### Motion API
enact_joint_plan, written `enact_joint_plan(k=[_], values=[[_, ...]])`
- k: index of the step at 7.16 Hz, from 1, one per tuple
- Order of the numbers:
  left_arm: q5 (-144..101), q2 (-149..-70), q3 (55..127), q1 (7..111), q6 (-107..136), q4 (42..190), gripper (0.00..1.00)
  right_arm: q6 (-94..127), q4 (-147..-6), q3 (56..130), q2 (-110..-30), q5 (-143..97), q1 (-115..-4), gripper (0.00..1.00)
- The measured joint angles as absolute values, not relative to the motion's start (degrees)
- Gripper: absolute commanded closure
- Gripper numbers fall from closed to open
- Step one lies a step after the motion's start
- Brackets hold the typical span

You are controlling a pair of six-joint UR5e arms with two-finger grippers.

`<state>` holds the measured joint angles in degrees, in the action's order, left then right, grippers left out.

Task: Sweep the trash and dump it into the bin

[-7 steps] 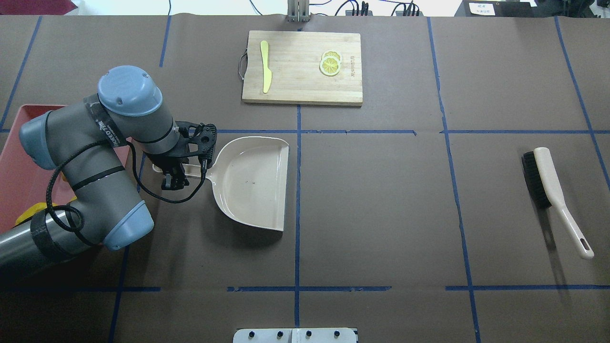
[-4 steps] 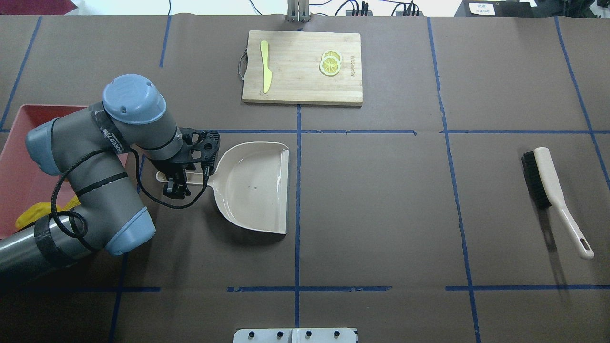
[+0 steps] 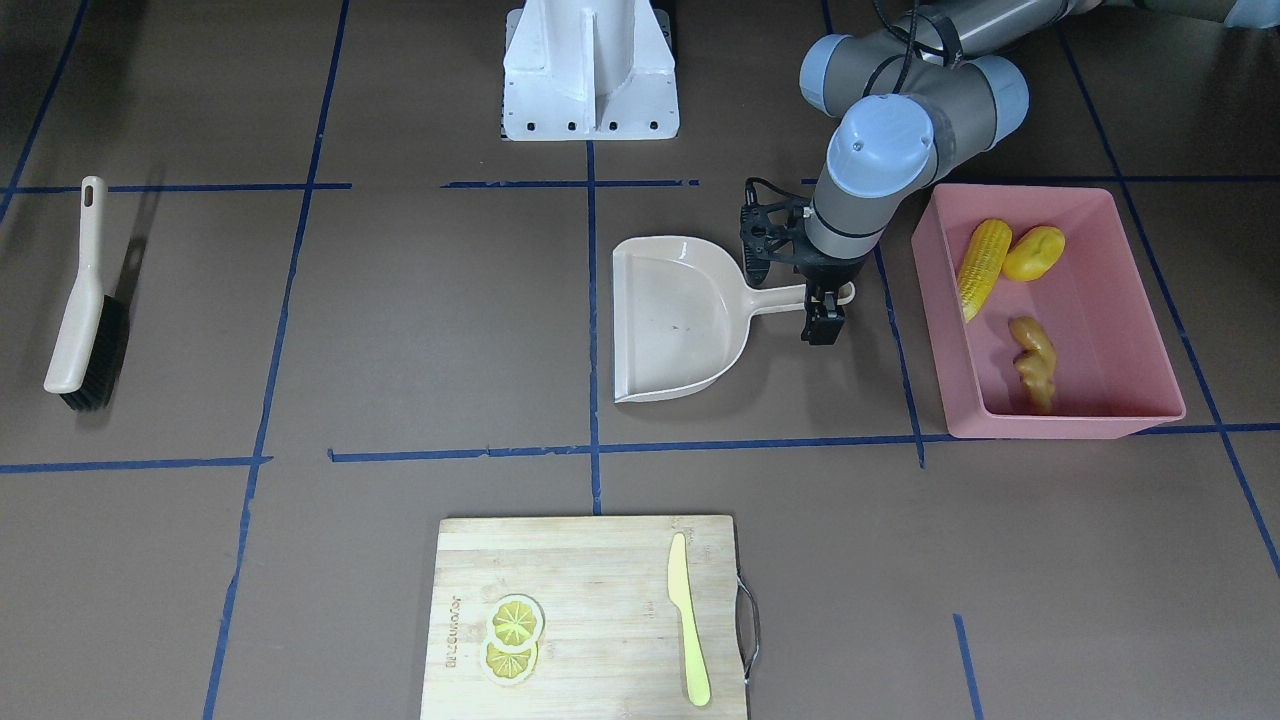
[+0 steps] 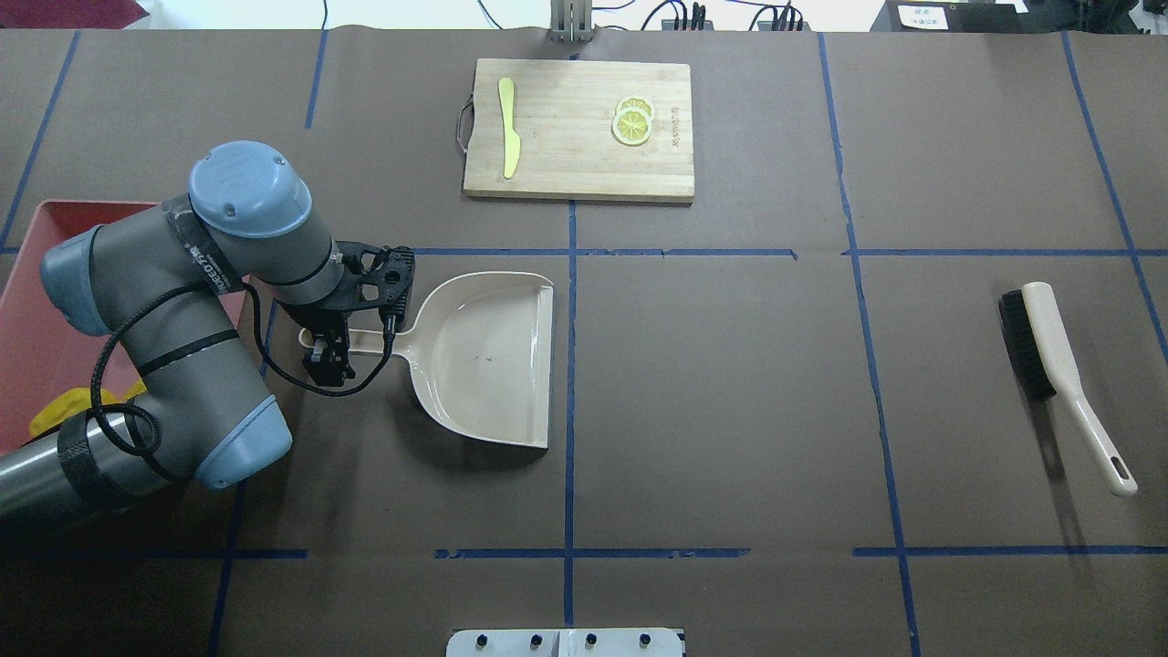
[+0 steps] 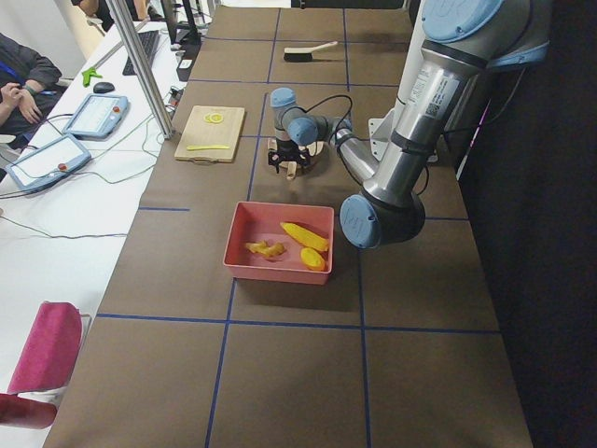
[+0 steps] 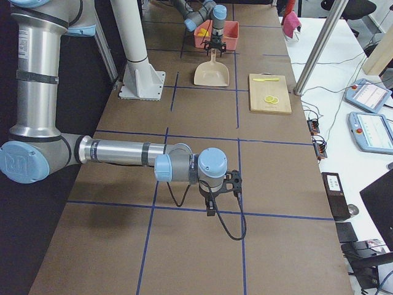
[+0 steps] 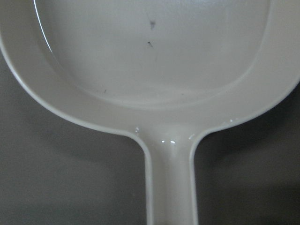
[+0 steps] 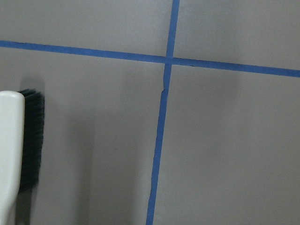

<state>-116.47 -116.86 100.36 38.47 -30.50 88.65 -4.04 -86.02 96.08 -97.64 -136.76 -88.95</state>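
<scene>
**A:** Looking over the table, where is the trash?

**B:** The corn cob (image 3: 983, 262), potato lump (image 3: 1034, 253) and ginger root (image 3: 1034, 362) all lie inside the pink bin (image 3: 1060, 428). The empty dustpan (image 3: 675, 320) lies flat just beside it.

**A:** And the grippers?

**B:** The left gripper (image 3: 824, 325) straddles the dustpan's handle (image 3: 780, 297). It is loosened, not clamped. The right gripper (image 6: 212, 209) hangs near the brush (image 3: 85, 300), and it is open too. To finish well, I'd rise straight up.

**A:** The surroundings?

**B:** Brown paper (image 3: 400, 330) ruled with blue tape, a cutting board (image 3: 570, 570), and a white desk (image 5: 65, 243) with tablets (image 5: 93, 114) alongside.
</scene>
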Motion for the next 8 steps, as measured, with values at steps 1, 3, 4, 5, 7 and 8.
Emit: enact_joint_plan(k=[1, 3, 4, 5, 7, 8], values=[[-116.3, -116.9, 102.8, 39.3, -26.8, 88.6, 0.0, -4.0, -86.0, 96.2, -97.6, -136.8, -88.9, 0.0], [-116.3, -116.1, 108.4, 42.4, -16.1, 88.4, 0.0, -4.0, -85.9, 96.6, -97.6, -136.8, -89.0, 0.0], [-116.5, -114.8, 110.0, 44.5, -11.2, 87.8, 0.0, -4.0, -85.9, 96.9, -97.6, -136.8, -89.1, 0.0], [-117.0, -113.2, 110.6, 47.7, -8.0, 87.0, 0.0, -4.0, -85.9, 97.2, -97.6, -136.8, -89.1, 0.0], [-118.3, -109.5, 110.5, 55.7, -1.1, 86.3, 0.0, -4.0, -85.7, 97.5, -97.5, -136.8, -89.1, 0.0], [-118.3, -107.7, 110.2, 58.1, 1.7, 86.3, 0.0, -4.0, -85.6, 97.6, -97.4, -136.8, -89.1, 0.0]])
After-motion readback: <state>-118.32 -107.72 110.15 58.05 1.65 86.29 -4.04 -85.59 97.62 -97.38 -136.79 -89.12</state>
